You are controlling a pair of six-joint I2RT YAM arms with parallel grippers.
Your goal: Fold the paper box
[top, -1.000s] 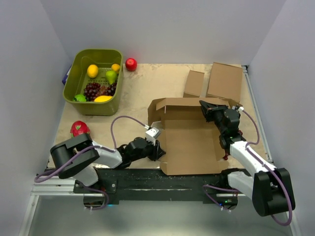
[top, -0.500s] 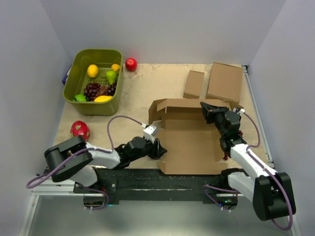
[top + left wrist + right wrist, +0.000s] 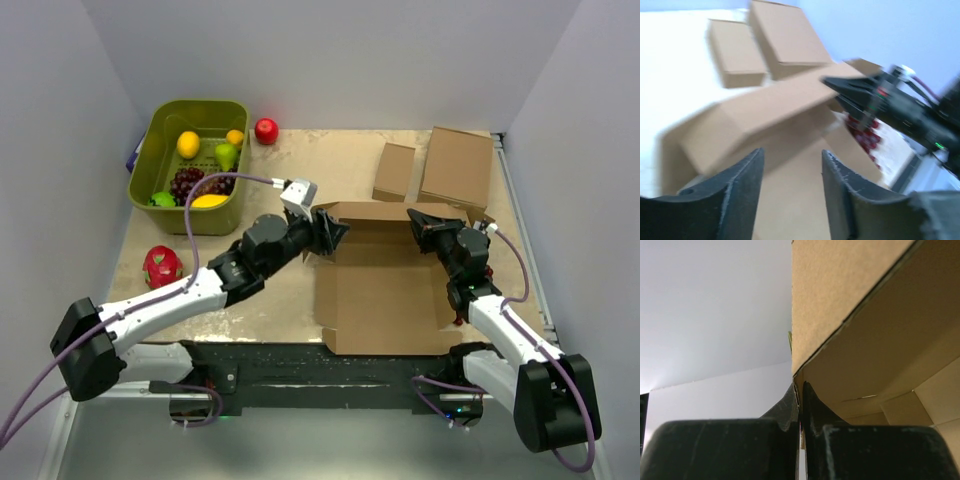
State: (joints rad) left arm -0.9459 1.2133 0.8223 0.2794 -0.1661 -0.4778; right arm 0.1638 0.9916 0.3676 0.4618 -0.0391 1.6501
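The paper box (image 3: 385, 290) lies opened in the middle of the table, brown corrugated card with its back wall raised. My left gripper (image 3: 336, 231) hovers at the box's back left corner. In the left wrist view its jaws (image 3: 792, 172) stand open with nothing between them, and the blurred box (image 3: 765, 115) lies beyond. My right gripper (image 3: 416, 222) is at the back right corner, shut on an upright wall of the box. In the right wrist view the fingers (image 3: 801, 402) pinch the thin card edge, with the box (image 3: 870, 340) towering to the right.
A green basket (image 3: 150, 135) of fruit stands at the back left, with a red apple (image 3: 266, 131) beside it. A red dragon fruit (image 3: 162, 265) lies at the left. A small narrow brown box (image 3: 395, 170) and a medium flat brown box (image 3: 458, 165) sit behind the paper box.
My left arm has swung from the box's front left edge up to its back left corner, and its jaws have widened. The right gripper has kept its hold, barely shifting.
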